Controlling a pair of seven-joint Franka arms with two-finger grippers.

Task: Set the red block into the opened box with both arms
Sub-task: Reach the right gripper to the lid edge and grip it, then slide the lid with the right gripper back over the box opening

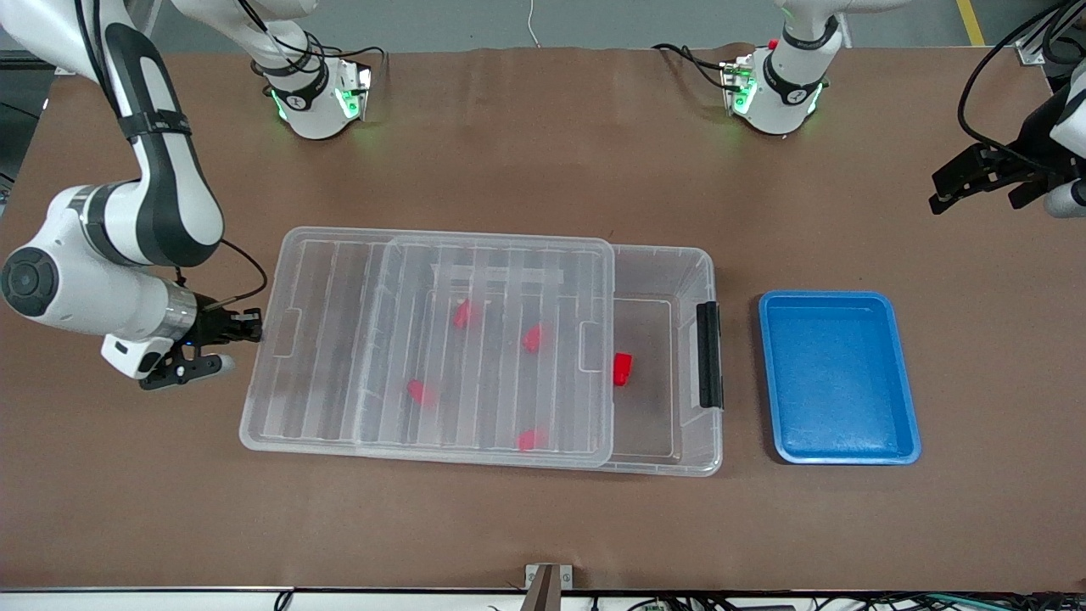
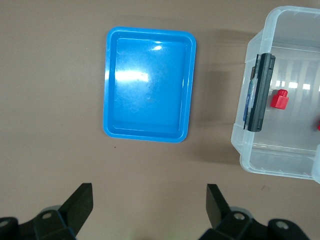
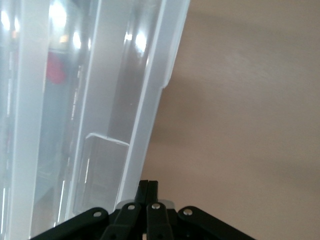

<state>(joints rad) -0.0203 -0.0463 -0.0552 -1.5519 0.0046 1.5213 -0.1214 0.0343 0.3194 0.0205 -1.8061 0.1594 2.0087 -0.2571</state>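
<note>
A: Which step was in hand?

B: Lid work, I'd judge. The right gripper sat low at mid-height of the frame's edge, fingers pinched together on nothing, tips against the short edge of the ribbed clear lid. The lid lay shifted toward the right arm's end of the table, leaving the large clear plastic box uncovered at its black clip.

A: And the small bright red plastic block?

B: Inside the box, in the uncovered part just beside the lid's edge. Five red blocks in all, four under the lid; one box, one lid, one empty blue plastic tray.

A: The left gripper?

B: Waiting in the frame's upper corner over bare table, fingers spread wide. With every block in, the next move probably called for a straight, level push on the lid
</note>
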